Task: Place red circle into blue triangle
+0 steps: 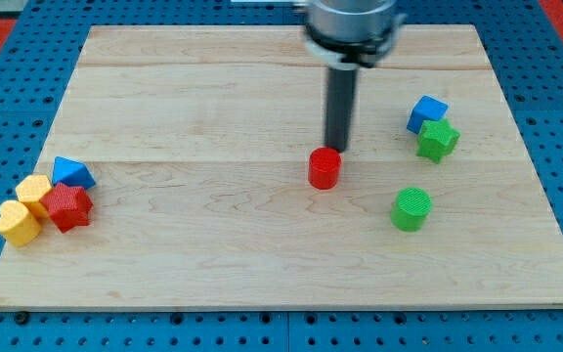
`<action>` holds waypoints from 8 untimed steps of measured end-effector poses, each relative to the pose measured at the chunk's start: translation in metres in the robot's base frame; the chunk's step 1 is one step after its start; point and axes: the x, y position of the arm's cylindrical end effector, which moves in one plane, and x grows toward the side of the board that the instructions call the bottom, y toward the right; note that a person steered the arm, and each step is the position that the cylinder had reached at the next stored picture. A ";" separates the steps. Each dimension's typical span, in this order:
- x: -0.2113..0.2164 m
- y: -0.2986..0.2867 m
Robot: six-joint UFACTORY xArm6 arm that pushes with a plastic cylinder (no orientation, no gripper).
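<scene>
The red circle (324, 168), a small red cylinder, stands near the middle of the wooden board (213, 88). The blue triangle (71, 173) lies at the view's left, far from the red circle. My tip (337, 149) is just above and slightly right of the red circle, touching or nearly touching its top edge.
A red star-like block (67, 206) sits just below the blue triangle, with a yellow block (34, 191) and a yellow heart-like block (16, 222) beside it. At the right are a blue cube (426, 112), a green block (438, 140) and a green cylinder (411, 208).
</scene>
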 end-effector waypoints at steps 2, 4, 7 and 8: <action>0.053 -0.027; 0.013 -0.074; 0.011 -0.217; 0.018 -0.234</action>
